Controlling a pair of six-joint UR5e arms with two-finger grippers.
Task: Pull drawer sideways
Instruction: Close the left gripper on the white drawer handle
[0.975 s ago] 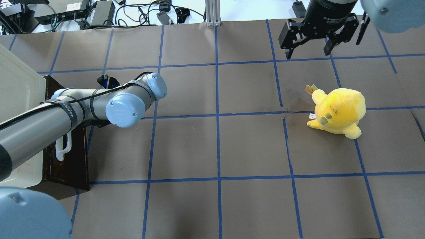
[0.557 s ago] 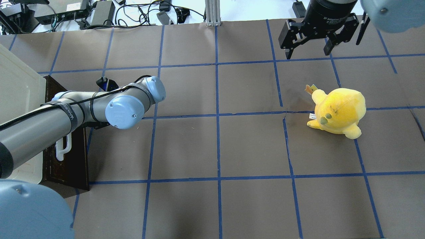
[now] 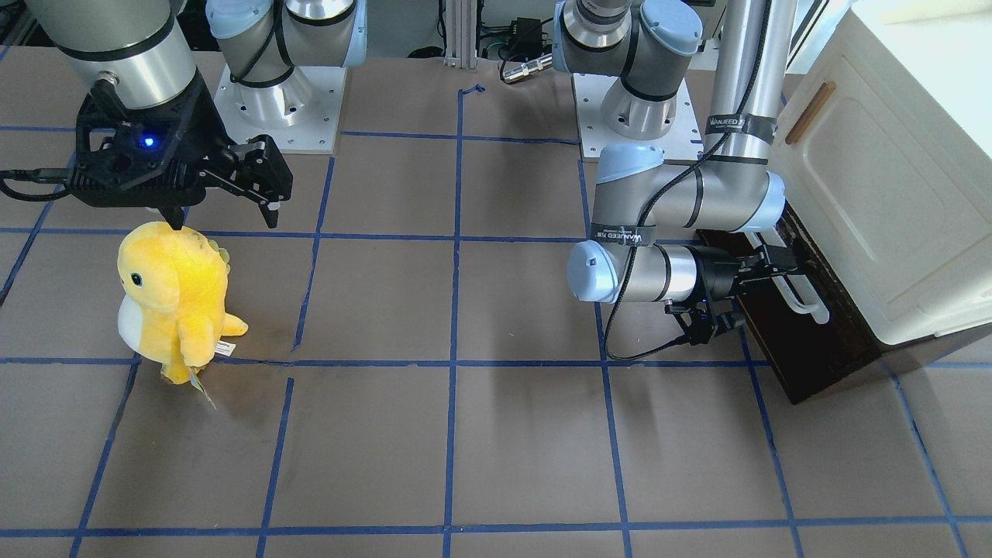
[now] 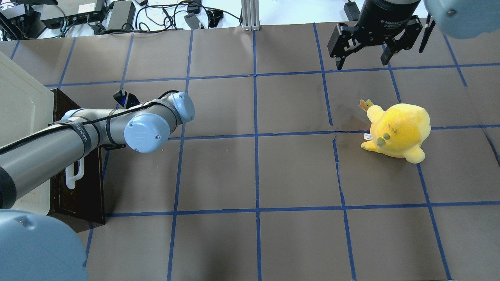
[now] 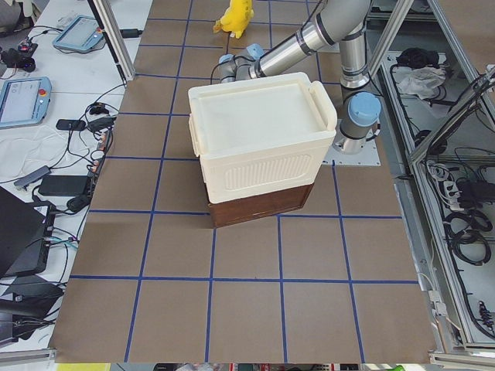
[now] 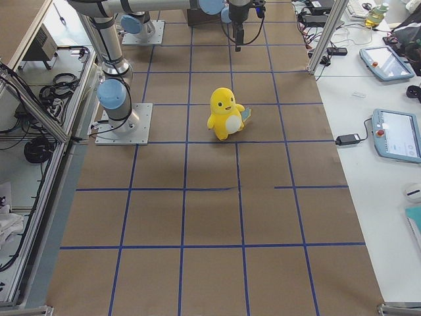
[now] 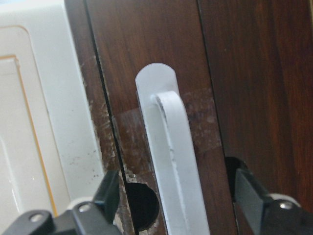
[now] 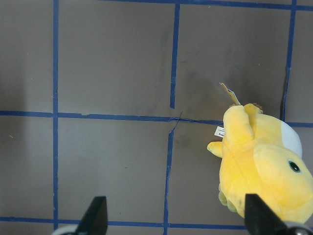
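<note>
The dark brown drawer (image 3: 814, 349) sits under the cream-white cabinet (image 3: 876, 194), at the left edge of the overhead view (image 4: 80, 195). None of its pale interior shows. Its white bar handle (image 3: 802, 298) fills the left wrist view (image 7: 171, 161). My left gripper (image 3: 763, 291) is open, with one finger on each side of the handle (image 7: 176, 196) and gaps between the fingers and the bar. My right gripper (image 4: 363, 58) is open and empty, high above the far right of the table.
A yellow plush toy (image 4: 398, 130) stands on the right half of the table, below the right gripper, and shows in the right wrist view (image 8: 264, 166). The cabinet door has a small brown handle (image 3: 810, 112). Cables and power bricks (image 4: 117, 15) lie beyond the far edge.
My left arm has shifted slightly towards the cabinet. The drawer, the toy and the right arm have not moved.
</note>
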